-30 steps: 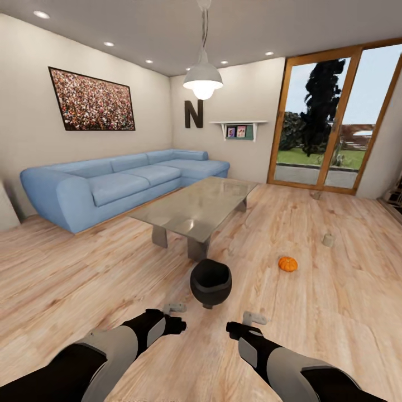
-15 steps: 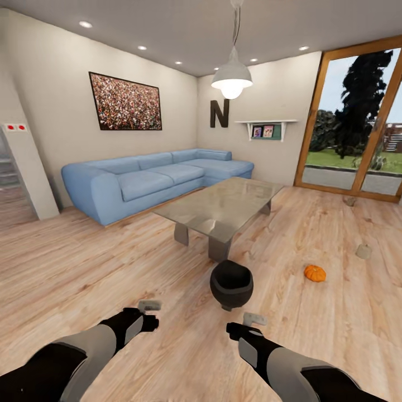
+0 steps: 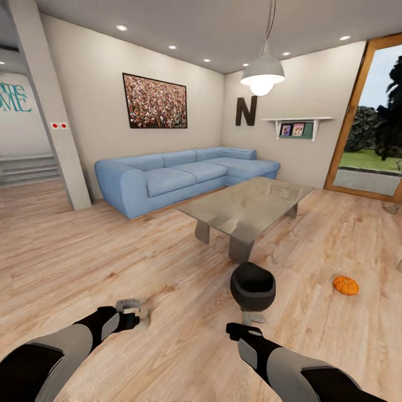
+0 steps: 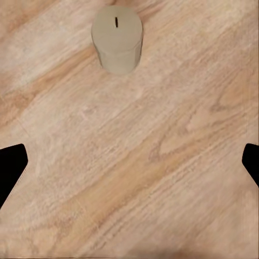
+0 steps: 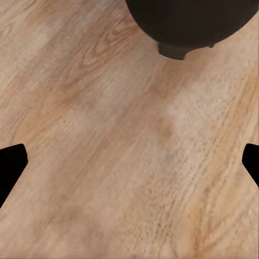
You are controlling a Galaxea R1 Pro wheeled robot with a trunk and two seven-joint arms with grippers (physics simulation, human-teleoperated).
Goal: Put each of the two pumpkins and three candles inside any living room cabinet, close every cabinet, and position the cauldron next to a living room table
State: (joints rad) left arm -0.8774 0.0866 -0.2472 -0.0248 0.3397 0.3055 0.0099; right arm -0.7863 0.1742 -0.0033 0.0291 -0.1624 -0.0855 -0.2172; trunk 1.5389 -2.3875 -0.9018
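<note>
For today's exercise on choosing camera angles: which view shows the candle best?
The left wrist view: the candle stands upright on the floor, whole, wick showing. The head view has it small by the left gripper, partly hidden. The right wrist view shows the cauldron instead.

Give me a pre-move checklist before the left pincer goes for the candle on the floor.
1. Left pincer open: ok, fingers spread wide.
2. Left pincer empty: ok.
3. Candle upright on the floor: ok.
4. Candle between the fingers: not ok, it stands ahead of them.
5. Cauldron beside the glass table: ok, near its leg.
6. Cabinet open to receive the candle: cannot tell.
</note>
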